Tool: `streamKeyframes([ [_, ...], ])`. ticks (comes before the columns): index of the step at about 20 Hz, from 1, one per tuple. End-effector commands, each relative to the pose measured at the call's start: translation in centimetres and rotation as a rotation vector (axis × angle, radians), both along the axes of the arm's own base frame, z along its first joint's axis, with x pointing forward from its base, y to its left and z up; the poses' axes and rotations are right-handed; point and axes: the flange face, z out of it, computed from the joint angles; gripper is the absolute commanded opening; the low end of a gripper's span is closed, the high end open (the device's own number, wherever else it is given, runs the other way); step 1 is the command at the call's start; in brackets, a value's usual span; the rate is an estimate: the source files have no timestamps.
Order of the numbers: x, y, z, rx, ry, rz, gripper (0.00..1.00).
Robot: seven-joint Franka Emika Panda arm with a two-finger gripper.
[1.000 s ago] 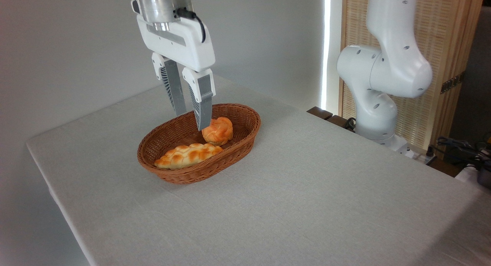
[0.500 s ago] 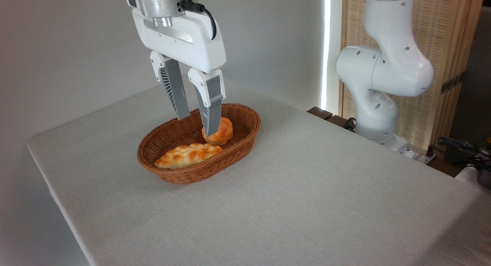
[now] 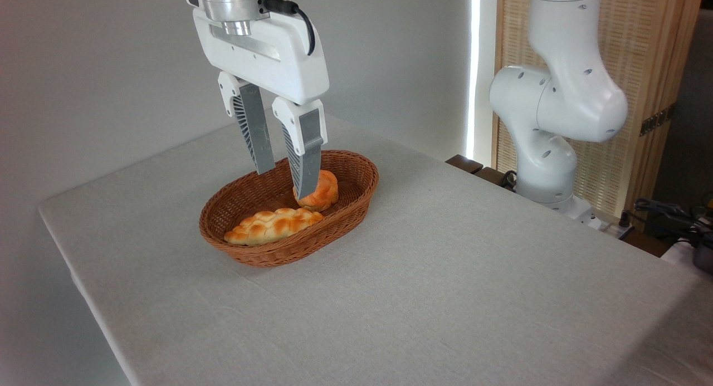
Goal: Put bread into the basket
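A white two-finger gripper (image 3: 286, 179) hangs point-down over a wicker basket, its two grey ribbed fingers (image 3: 253, 131) spread apart with an empty gap between them; it grips nothing. The nearer fingertip crosses in front of the bread (image 3: 320, 191), a small glossy orange-golden knotted bun, so whether it touches the bun cannot be told from this angle. The bun sits inside the basket (image 3: 334, 225), toward its far right end, resting on the woven floor near the wall. Just beside it, nearer the camera, a longer, paler braided loaf (image 3: 270, 225) lies flat in the same basket. The basket stands on a table covered with a pale grey cloth (image 3: 445, 286). The arm's white base (image 3: 551, 124) rises at the table's far right edge. Judging from this, the placing looks done: the bun is in and let go, and the gripper is already clear above the basket.
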Motion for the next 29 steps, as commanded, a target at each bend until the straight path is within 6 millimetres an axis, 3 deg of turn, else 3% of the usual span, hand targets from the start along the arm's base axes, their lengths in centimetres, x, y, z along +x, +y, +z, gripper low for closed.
streamKeyframes([
  [1,0.5,0.0,-0.1,0.008,-0.012,-0.024,1.0],
  [29,0.4,0.1,-1.0,0.009,0.009,-0.024,1.0],
])
